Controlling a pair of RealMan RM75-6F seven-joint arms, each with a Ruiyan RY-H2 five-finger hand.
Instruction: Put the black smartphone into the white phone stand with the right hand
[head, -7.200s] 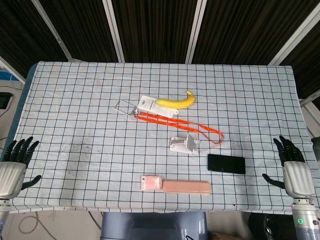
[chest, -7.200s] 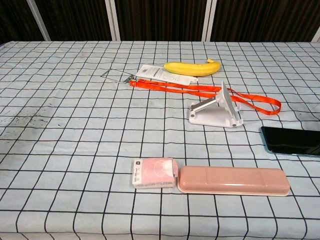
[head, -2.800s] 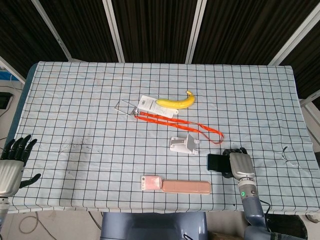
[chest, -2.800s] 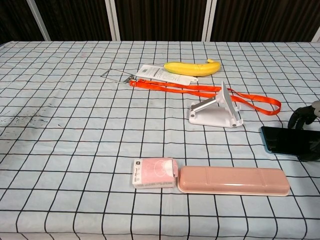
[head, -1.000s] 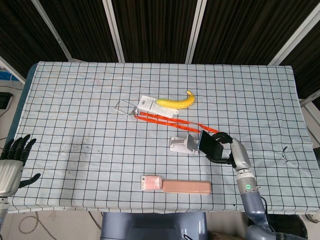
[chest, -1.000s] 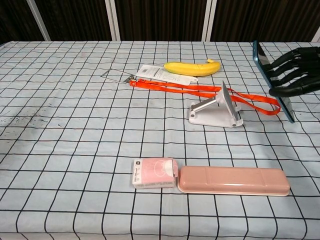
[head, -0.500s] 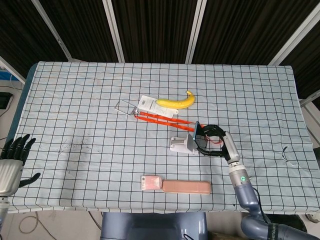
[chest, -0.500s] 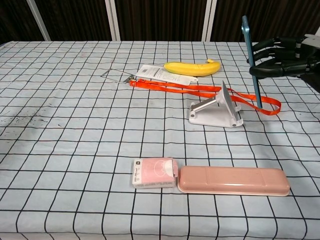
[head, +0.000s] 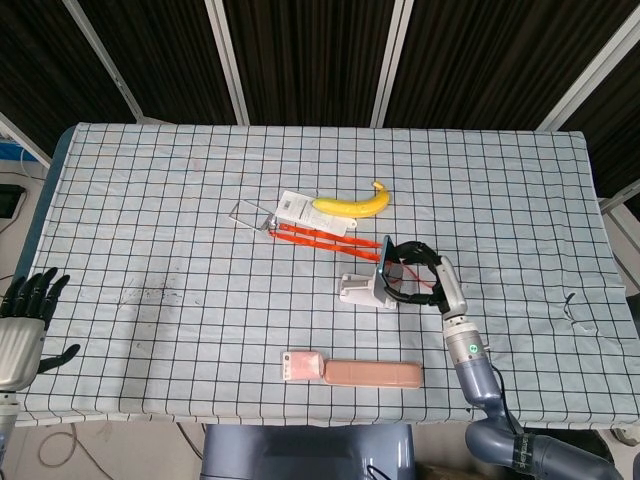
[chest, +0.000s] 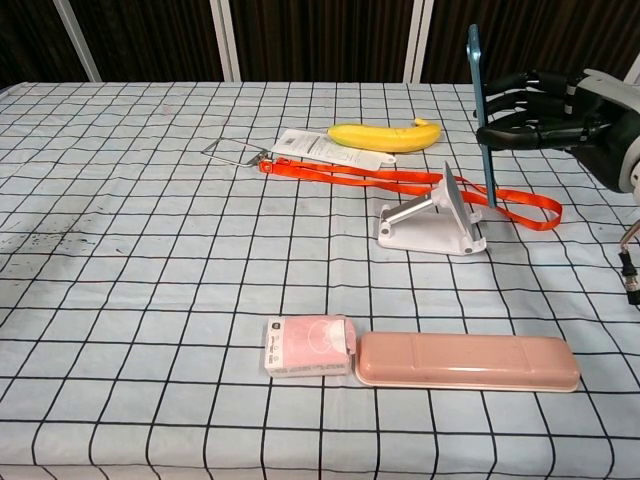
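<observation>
The left hand (head: 22, 325) rests open at the table's (head: 150, 200) near-left edge. The white phone stand (chest: 432, 224) sits mid-table; just above and right of it the black smartphone (chest: 479, 110) stands upright on edge, gripped by the right hand (chest: 545, 118). An orange lanyard (chest: 400, 180) lies behind the stand, a banana (chest: 385, 135) beyond.
</observation>
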